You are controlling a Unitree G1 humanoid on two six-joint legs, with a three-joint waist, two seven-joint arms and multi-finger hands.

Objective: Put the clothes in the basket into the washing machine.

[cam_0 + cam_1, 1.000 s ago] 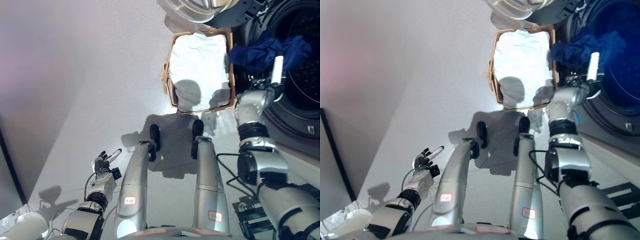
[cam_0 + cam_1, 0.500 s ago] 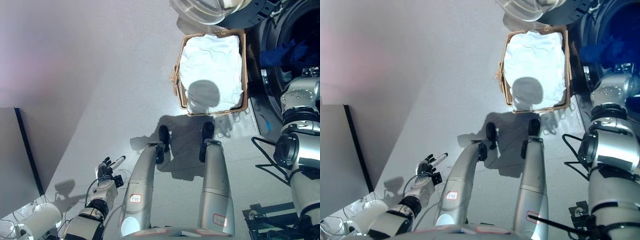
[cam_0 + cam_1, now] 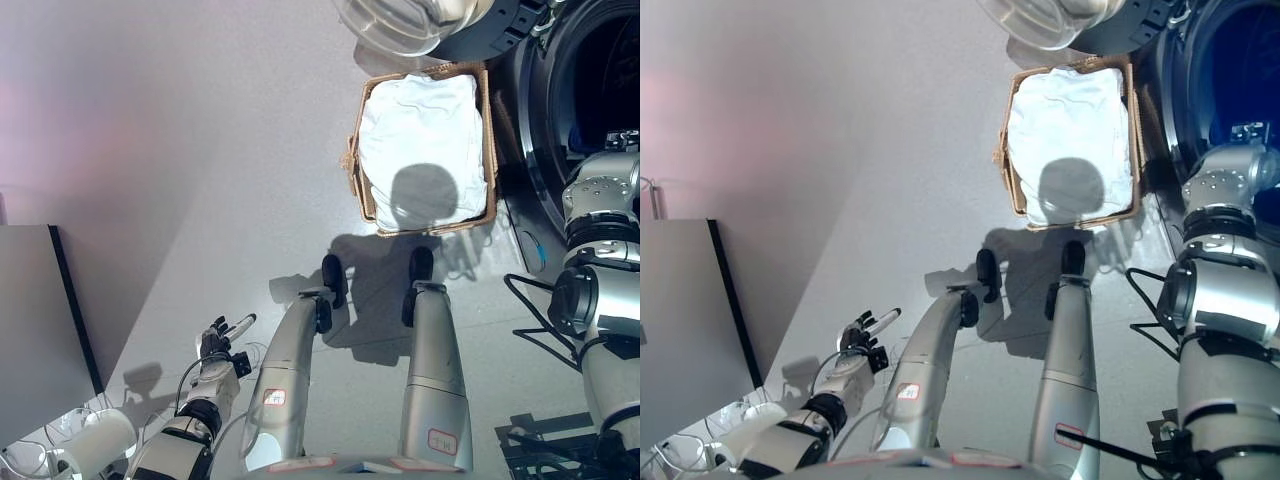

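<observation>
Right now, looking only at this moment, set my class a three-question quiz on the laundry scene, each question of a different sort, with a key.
1. True or false: the wicker basket holds white cloth.
2. Multiple choice: where does the left hand show? A) inside the basket B) low at the left over the floor, its fingers relaxed C) on the washing machine's door
3. Short answer: which arm reaches towards the washing machine's drum opening, and can its hand be seen?

Key
1. True.
2. B.
3. The right arm; its hand is not visible, as the arm ends at the dark opening.
</observation>
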